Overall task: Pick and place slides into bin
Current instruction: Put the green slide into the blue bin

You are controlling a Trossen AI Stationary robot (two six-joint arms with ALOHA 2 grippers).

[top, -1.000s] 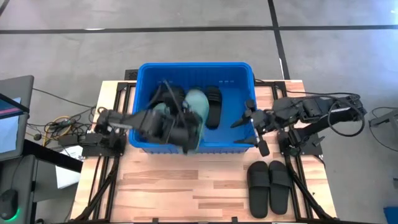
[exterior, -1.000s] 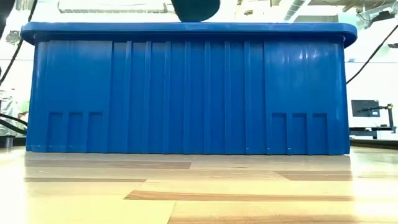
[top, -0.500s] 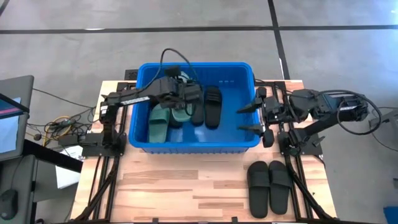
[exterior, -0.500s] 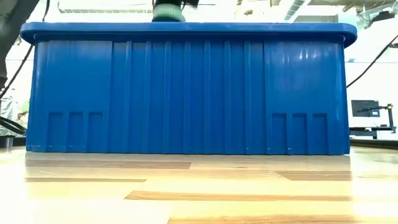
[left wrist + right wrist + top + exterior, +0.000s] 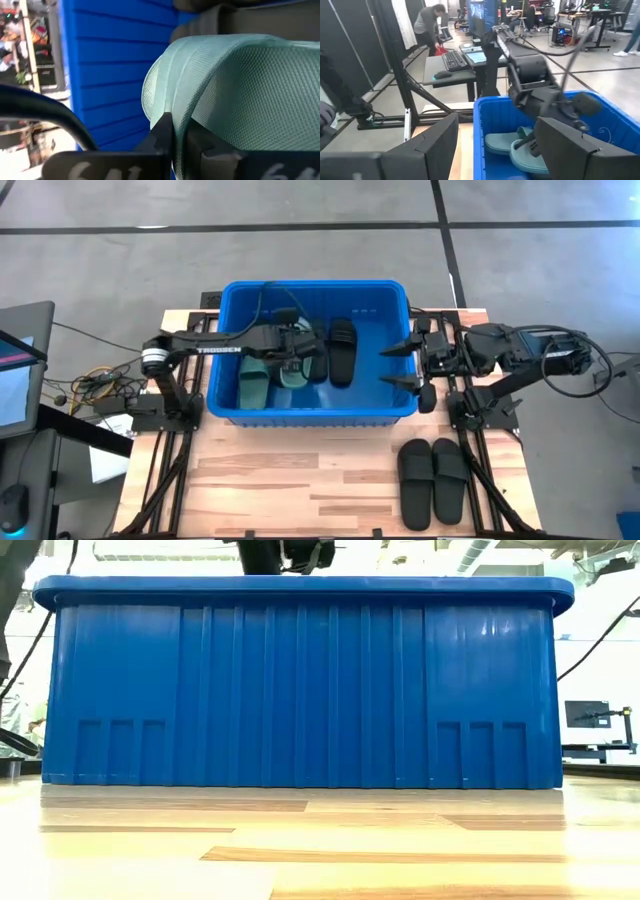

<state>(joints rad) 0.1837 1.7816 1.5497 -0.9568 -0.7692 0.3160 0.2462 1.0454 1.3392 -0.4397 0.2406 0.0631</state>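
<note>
Your left gripper (image 5: 300, 356) reaches down into the bin (image 5: 230, 412), fingers pinched tight on the strap of a green slide (image 5: 240, 85). That slide lies beside the other green slide (image 5: 253, 380), both running lengthwise from the front wall toward the back wall. A black slide (image 5: 342, 352) lies parallel to them. Your right gripper (image 5: 404, 365) hangs with its fingers wide apart and empty over the bin's right rim. Two black slides (image 5: 433, 478) lie side by side on the table (image 5: 290, 480), also pointing front to back.

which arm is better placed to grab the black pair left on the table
Right. The right gripper hangs open at the bin's right rim, nearer the black pair; the left gripper is shut on a green slide inside.
</note>
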